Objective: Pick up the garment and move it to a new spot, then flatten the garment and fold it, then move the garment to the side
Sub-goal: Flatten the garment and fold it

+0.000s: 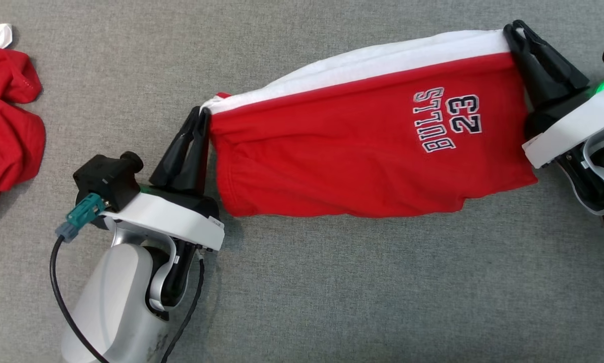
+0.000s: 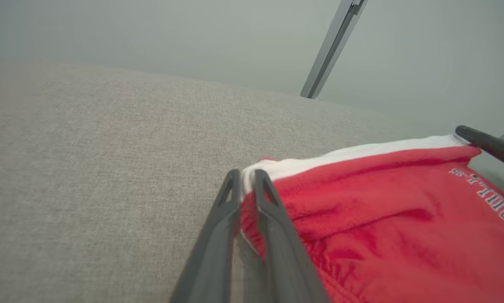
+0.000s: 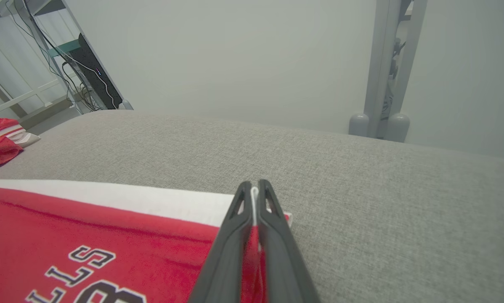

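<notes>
1. The garment [image 1: 362, 151], red shorts with a white side panel and "BULLS 23" lettering, hangs stretched between both grippers over the middle of the grey fabric surface [image 1: 332, 292]. Its waistband faces the left edge and its hem the right edge.
2. The left gripper [image 1: 201, 113] has its fingers pressed together on the waistband's far corner, and white cloth shows between the tips in the left wrist view [image 2: 247, 176].
3. The right gripper [image 1: 514, 30] pinches the hem's far corner the same way, with a thin white strip caught between its closed fingers [image 3: 254, 187].
4. Whether the hem rests on the surface cannot be told.
5. A heap of red clothing [image 1: 4, 116] lies well apart, near the surface's left edge.
</notes>
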